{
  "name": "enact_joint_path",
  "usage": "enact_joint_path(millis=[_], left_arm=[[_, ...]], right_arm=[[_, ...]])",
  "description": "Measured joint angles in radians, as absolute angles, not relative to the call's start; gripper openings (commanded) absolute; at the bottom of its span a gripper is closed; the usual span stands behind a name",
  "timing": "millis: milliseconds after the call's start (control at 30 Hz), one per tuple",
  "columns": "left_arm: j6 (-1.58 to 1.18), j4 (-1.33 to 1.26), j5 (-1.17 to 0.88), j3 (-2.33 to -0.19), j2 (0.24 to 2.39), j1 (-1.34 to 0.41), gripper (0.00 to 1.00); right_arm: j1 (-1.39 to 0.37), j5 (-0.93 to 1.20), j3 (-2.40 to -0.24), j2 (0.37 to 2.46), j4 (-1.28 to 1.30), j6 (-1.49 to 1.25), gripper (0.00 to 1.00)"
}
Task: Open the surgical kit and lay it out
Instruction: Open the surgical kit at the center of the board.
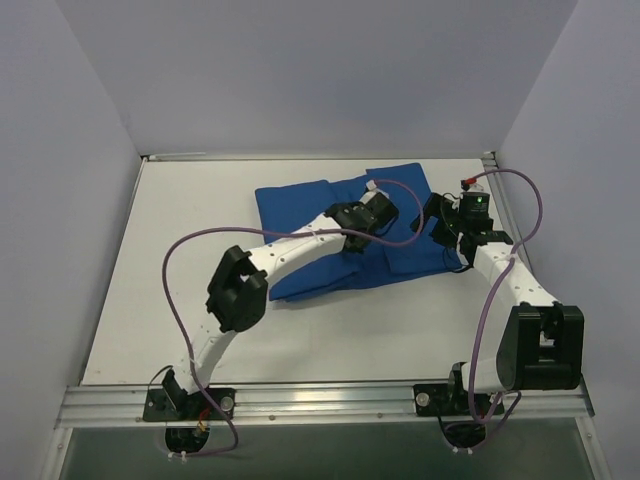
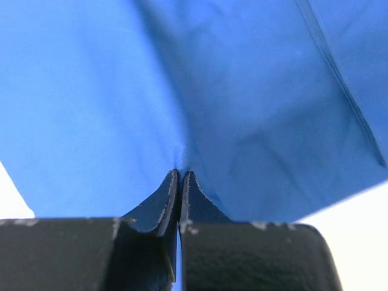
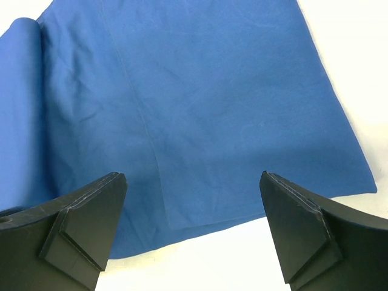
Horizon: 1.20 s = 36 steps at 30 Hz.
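Where the table point(image 1: 150, 300) meets the left wall, a broad stretch of white top lies open. The same white runs along the whole near side up to the metal rail point(image 1: 320, 400). Right of that stretch the blue cloth point(image 1: 300, 205) lies folded and flat toward the back middle of the table. Its left edge is well apart from the wall, and its far edge is near the table's back edge.

The left gripper point(image 1: 385, 212) sits over the middle of the cloth. In the left wrist view its 2 fingers point(image 2: 160, 203) are pressed together with a small pucker of cloth point(image 2: 91, 91) nipped at their tips. A stitched hem point(image 2: 339, 79) slants down the upper right of that view.

Further right, the right gripper point(image 1: 438, 222) hangs over the cloth's right part. Its 2 fingers point(image 3: 85, 224) stand wide apart with nothing held. In the right wrist view a seam point(image 3: 145, 133) runs down the cloth point(image 3: 230, 91), whose edge passes between the fingers, with white table below it and on the right. Between the cloth's right edge and the right wall only a narrow strip of table shows.
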<state>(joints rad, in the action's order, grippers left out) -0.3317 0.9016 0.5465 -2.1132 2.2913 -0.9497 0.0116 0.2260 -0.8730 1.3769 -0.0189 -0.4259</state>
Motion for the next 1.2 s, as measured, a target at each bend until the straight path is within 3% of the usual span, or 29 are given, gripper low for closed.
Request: enact_joint_path(millis=[133, 300, 467, 700, 800, 900, 933, 967, 1067, 1200], left_arm=[[-0.367, 0.828, 0.422, -1.934, 2.041, -0.835, 0.02], [-0.448, 0.695, 0.256, -1.614, 1.668, -0.493, 0.03], [-0.493, 0.666, 0.177, -1.237, 1.349, -0.128, 0.94], [-0.511, 0.714, 0.144, -1.044, 1.137, -0.049, 0.94], [-0.511, 0.701, 0.129, -1.05, 1.137, -0.051, 0.94], [-0.525, 0.664, 0.05, -1.053, 1.203, -0.051, 0.6], [-0.532, 0.644, 0.016, -1.054, 1.242, -0.052, 0.32], [-0.545, 0.624, -0.016, -1.054, 1.288, -0.054, 0.24], [-0.559, 0.579, -0.089, -1.055, 1.433, -0.065, 0.22], [-0.577, 0.565, -0.114, -1.056, 1.562, -0.085, 0.29]], right_arm=[[0.012, 0.23, -0.873, 1.377, -0.02, -0.426, 0.99], [-0.004, 0.235, -0.873, 1.383, -0.021, -0.424, 0.99], [-0.069, 0.237, -0.883, 1.414, -0.026, -0.421, 0.99], [-0.2, 0.222, -0.945, 1.519, -0.034, -0.417, 0.98], [-0.236, 0.21, -0.994, 1.571, -0.033, -0.411, 0.91], [-0.249, 0.194, -1.037, 1.617, -0.035, -0.406, 0.88], [-0.25, 0.188, -1.045, 1.629, -0.037, -0.405, 0.88], [-0.25, 0.183, -1.05, 1.64, -0.038, -0.402, 0.86], [-0.25, 0.152, -1.084, 1.684, -0.016, -0.388, 0.83], [-0.252, 0.119, -1.11, 1.738, 0.004, -0.365, 0.84]])
